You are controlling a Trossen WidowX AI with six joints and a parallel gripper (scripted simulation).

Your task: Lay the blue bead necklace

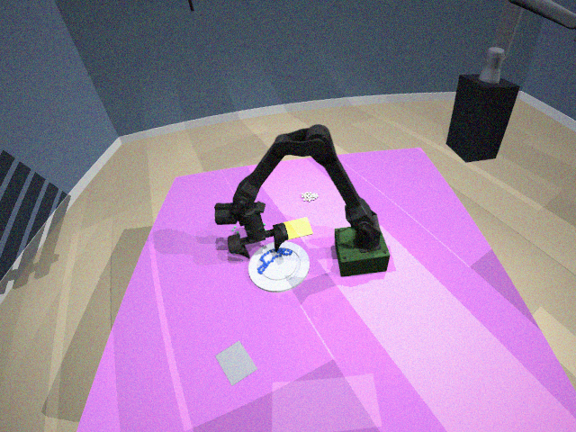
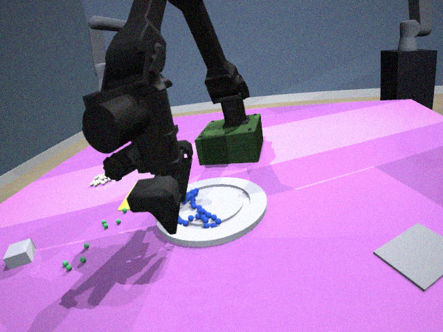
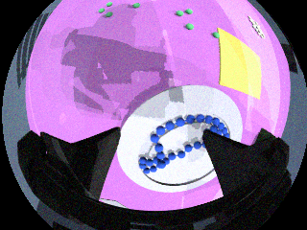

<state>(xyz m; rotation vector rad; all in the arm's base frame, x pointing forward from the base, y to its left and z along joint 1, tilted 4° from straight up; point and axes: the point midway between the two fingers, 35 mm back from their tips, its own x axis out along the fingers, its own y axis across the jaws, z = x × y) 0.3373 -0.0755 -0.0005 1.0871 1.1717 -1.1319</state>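
The blue bead necklace [image 1: 260, 268] [image 2: 200, 209] [image 3: 180, 123] lies on the round white bead board [image 1: 279, 285] [image 2: 257, 207] [image 3: 129, 158] in a narrow, uneven loop, bunched at both ends. In the wrist view its upper strand curves near the far side of the groove, while the other strand cuts across the raised middle. The near part of the groove there holds no beads. My gripper [image 1: 263, 252] [image 2: 178, 217] [image 3: 163, 133] is open and empty, low over the board's edge. In the wrist view the right finger hides a few beads; whether it touches them I cannot tell.
A yellow square [image 1: 297, 228] [image 2: 123, 206] [image 3: 240, 67] lies beside the board. Loose green beads [image 2: 86, 245] [image 3: 190, 27], a white bead pile [image 1: 309, 196] [image 2: 100, 180] [image 3: 256, 26], a pale block [image 2: 19, 254] and a grey square [image 1: 236, 363] [image 2: 414, 255] lie farther off. The arm's green base [image 1: 363, 256] [image 2: 228, 146] stands nearby.
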